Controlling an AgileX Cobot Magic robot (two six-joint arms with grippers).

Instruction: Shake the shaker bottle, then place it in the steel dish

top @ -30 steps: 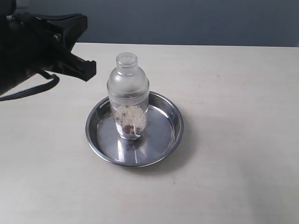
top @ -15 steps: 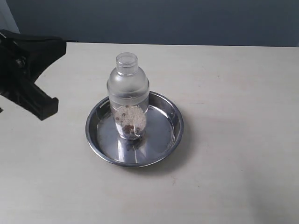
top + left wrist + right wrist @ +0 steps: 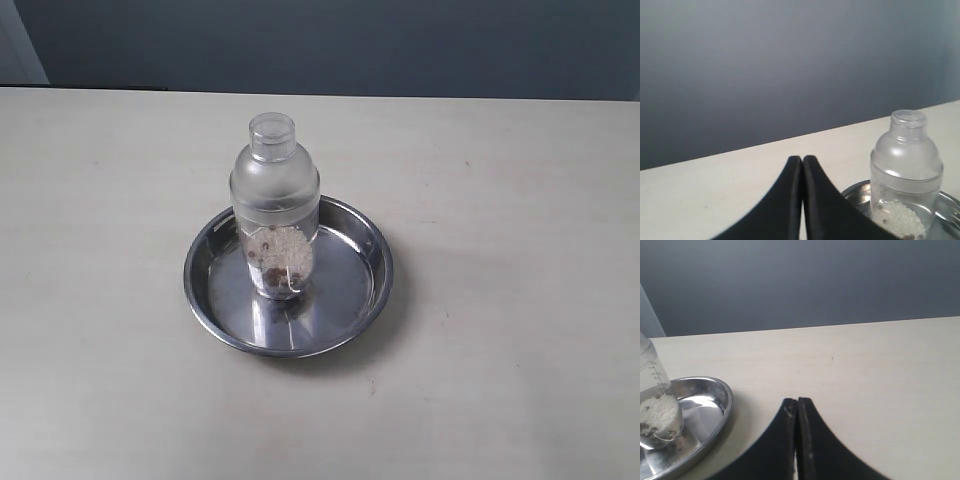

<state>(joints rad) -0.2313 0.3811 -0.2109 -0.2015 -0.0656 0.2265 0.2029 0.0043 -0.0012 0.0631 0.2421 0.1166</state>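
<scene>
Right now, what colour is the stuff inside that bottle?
The shaker bottle holds mostly white granules with brown bits; exterior view shows it best.

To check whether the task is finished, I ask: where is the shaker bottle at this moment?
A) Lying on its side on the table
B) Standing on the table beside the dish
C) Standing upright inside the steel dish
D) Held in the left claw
C: the shaker bottle stands upright, its base on the floor of the steel dish.
</scene>
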